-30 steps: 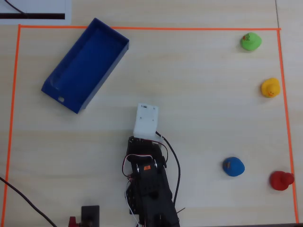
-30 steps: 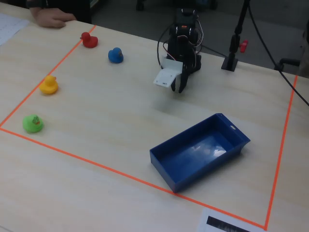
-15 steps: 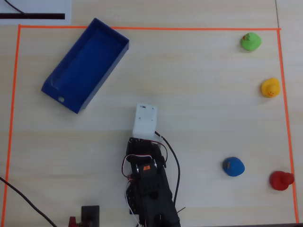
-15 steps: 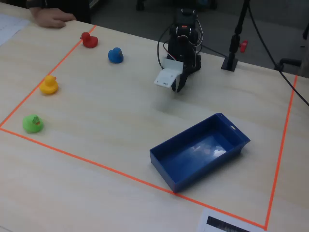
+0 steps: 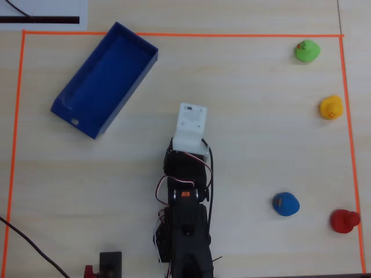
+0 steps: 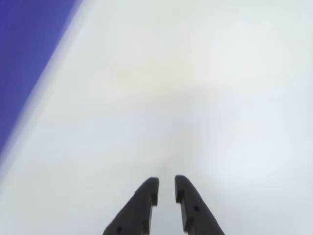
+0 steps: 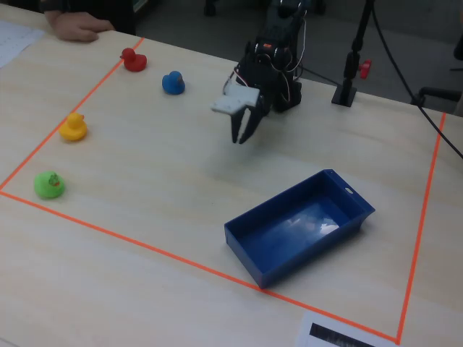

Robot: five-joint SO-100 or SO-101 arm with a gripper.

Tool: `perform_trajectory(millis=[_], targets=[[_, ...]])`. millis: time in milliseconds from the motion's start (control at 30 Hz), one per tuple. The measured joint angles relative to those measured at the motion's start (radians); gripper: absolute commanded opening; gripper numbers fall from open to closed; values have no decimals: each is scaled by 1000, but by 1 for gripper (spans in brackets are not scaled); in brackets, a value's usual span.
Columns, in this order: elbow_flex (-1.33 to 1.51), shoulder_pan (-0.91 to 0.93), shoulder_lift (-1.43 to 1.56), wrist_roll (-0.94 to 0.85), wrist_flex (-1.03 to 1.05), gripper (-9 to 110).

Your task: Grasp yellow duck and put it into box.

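The yellow duck (image 5: 331,107) stands on the table near the right tape line in the overhead view and at the left in the fixed view (image 7: 73,126). The blue box (image 5: 107,75) lies open and empty at the upper left; in the fixed view it lies at the lower right (image 7: 289,231). My gripper (image 7: 241,139) hangs above the middle of the table, pointing down, far from the duck. In the wrist view the gripper (image 6: 167,183) has its jaws a narrow gap apart with nothing between them. The box's edge (image 6: 24,49) shows blurred at the top left.
A green duck (image 5: 306,51), a blue duck (image 5: 285,204) and a red duck (image 5: 344,220) stand along the right side. Orange tape (image 5: 174,35) frames the work area. A black stand (image 7: 347,87) and a person's hand (image 7: 72,29) are beyond the far edge.
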Motion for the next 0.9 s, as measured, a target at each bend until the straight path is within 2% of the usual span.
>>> perform_trajectory(millis=[133, 367, 700, 900], targets=[[-193, 97, -221, 66, -314, 0], [-463, 339, -588, 72, -687, 0], [-295, 627, -900, -67, -1262, 0], [-308, 716, -1095, -117, -1358, 0]])
